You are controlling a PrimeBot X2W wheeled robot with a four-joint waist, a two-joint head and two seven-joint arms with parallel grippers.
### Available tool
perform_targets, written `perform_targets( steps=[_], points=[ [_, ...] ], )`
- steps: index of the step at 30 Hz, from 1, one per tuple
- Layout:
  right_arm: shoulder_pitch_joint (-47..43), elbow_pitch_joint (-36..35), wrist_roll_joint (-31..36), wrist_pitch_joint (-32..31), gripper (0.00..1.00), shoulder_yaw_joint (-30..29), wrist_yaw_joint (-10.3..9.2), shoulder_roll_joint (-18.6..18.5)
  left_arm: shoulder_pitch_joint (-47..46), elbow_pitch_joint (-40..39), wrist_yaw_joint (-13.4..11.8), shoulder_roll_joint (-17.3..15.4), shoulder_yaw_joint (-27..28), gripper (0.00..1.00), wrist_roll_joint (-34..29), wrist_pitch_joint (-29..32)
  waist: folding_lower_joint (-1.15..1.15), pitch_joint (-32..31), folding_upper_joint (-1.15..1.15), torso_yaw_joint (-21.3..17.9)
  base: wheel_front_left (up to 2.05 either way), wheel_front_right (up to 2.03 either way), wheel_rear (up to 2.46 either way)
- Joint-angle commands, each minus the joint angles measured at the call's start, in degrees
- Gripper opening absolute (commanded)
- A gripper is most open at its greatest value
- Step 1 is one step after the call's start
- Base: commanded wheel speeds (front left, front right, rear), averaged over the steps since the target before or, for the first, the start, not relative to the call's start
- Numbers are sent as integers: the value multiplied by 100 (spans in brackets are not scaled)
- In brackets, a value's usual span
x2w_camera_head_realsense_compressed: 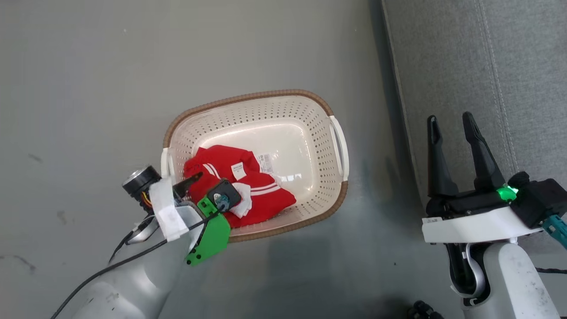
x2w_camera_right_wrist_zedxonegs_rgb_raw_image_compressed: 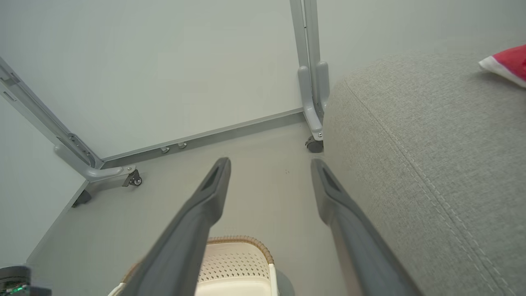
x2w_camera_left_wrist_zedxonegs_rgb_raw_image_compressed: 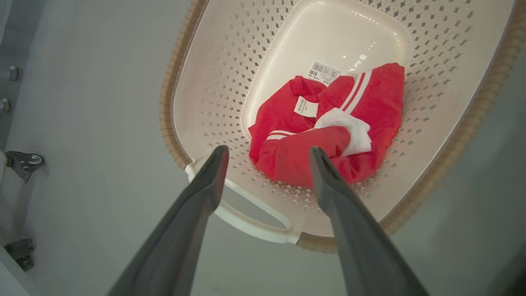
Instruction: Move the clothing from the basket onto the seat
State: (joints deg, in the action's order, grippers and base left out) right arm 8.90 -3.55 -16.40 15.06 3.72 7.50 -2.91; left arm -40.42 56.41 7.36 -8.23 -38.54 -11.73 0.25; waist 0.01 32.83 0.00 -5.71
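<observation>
1. Laundry basket: cream plastic, perforated walls, brown woven rim, white handles. It stands on the grey floor, near the edge of the grey sofa but apart from it. A barcode sticker lies on its bare bottom.
2. Red garment: crumpled in the end of the basket nearest my left arm, partly on the bottom and partly against the perforated wall. It has white stripes, a white cuff folded on top, and a small white tag facing up.
3. Second red piece: red with a white edge, lying on top of the sofa at the right border of my right wrist view. Most of it is cut off.
4. Sofa: woven upholstery, rounded edge, a double stitched seam, to the right of the basket.
5. My left gripper: jaws spread wide, holding nothing. It hangs over the basket's handle end, pointing down at the red garment. One fingertip overlaps the fabric's near edge in the wrist view, and I cannot tell whether it touches.
6. My right gripper: jaws spread wide, empty, at the sofa's edge, well apart from the basket.
7. Castor: on a grey metal frame leg, just beside the sofa's far corner
</observation>
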Motion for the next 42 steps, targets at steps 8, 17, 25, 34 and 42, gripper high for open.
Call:
perform_targets(
  steps=[8,17,25,34,42],
  points=[
    [300,-73,-242,17,100,270,-3,2,-968,911,4,-83,-1631,100,892,231,-1,1229,0,-732,0,0,0],
    [442,-56,-512,17,100,582,-2,3,-1600,1064,3,-365,-3230,100,2120,852,-1,1637,0,-1000,0,0,0],
    [509,-31,-689,17,100,758,-2,2,-1835,690,3,-712,-3481,100,2180,1565,-1,1856,0,-1196,0,0,0],
    [592,-103,-864,17,100,970,-2,3,-1739,218,2,-1055,-3482,100,1864,2317,-1,2063,0,-1456,0,0,0],
    [709,-229,-1092,17,100,1093,-2,3,-1959,-60,3,-1369,-3483,100,1814,2790,-1,2333,0,-1679,0,0,0]
  ],
)
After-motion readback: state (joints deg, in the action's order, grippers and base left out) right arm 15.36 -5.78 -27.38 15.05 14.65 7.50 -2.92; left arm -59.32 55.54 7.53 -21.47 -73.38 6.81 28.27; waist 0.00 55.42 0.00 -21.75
